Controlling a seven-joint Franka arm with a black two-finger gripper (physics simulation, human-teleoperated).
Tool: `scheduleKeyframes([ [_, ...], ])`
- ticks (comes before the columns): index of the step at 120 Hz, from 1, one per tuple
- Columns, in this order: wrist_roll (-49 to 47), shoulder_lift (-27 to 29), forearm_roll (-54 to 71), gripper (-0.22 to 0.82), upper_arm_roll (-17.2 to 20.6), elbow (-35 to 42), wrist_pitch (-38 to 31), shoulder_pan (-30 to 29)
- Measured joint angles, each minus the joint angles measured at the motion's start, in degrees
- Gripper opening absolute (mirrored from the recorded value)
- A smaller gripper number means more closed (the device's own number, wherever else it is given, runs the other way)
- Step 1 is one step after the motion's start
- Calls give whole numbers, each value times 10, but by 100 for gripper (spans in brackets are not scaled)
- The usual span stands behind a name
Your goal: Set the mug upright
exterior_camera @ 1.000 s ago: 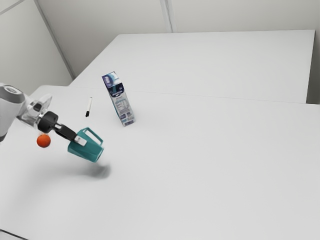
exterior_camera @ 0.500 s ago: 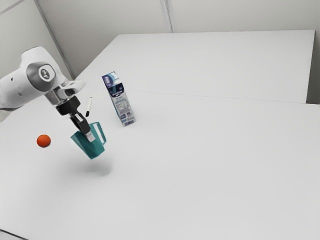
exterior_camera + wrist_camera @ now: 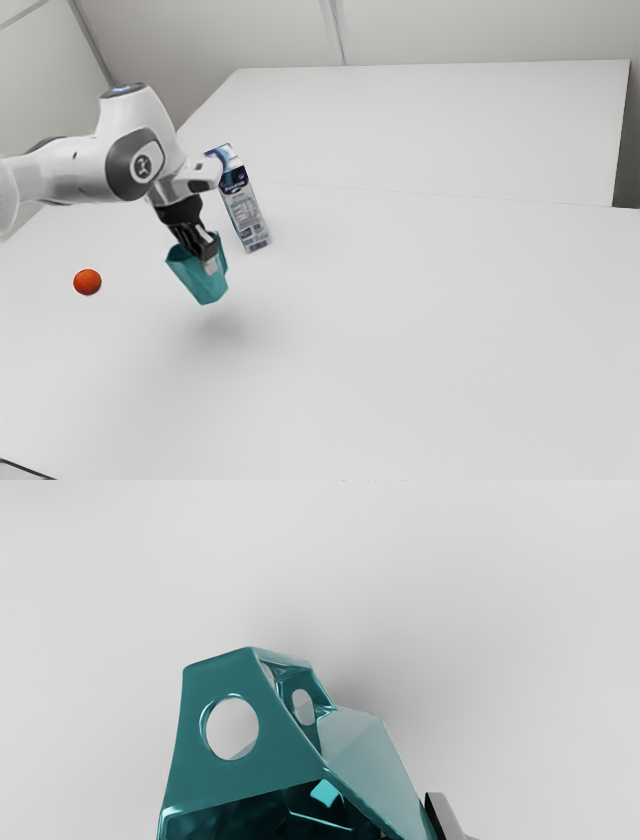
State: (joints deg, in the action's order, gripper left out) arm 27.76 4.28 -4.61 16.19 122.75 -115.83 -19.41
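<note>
The arm (image 3: pixel 90 168) comes in from the exterior view's left, its forearm nearly level and its wrist bent so that the hand points down at the mug (image 3: pixel 198 279), slanting a little toward the exterior view's right. The black gripper (image 3: pixel 210 262) is clenched on the mug's wall near the rim; in the wrist view, one finger (image 3: pixel 443 816) lies against the outside of it. The mug hangs above the table, tilted, its mouth up and toward the exterior view's left, its base lower and toward the right. The wrist view looks past the rim into its dark inside.

The table (image 3: pixel 400 340) is plain, pale and smooth, with a soft shadow (image 3: pixel 218 330) below the mug. Far behind the mug, a thin seam crosses the pale surface, and beyond that rises a light grey wall (image 3: pixel 480 30).

Just behind the mug, to the exterior view's right, stands a blue and white carton (image 3: pixel 244 208), its upper part partly covered by the hand. An orange ball (image 3: pixel 87 282) lies apart from the mug, to the exterior view's left.
</note>
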Motion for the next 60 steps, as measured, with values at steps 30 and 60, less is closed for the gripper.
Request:
scheduleKeyframes([
  [30,-72,-1,17,-18,19,48,-99,5],
  [60,-122,-10,22,-18,28,65,-155,7],
])
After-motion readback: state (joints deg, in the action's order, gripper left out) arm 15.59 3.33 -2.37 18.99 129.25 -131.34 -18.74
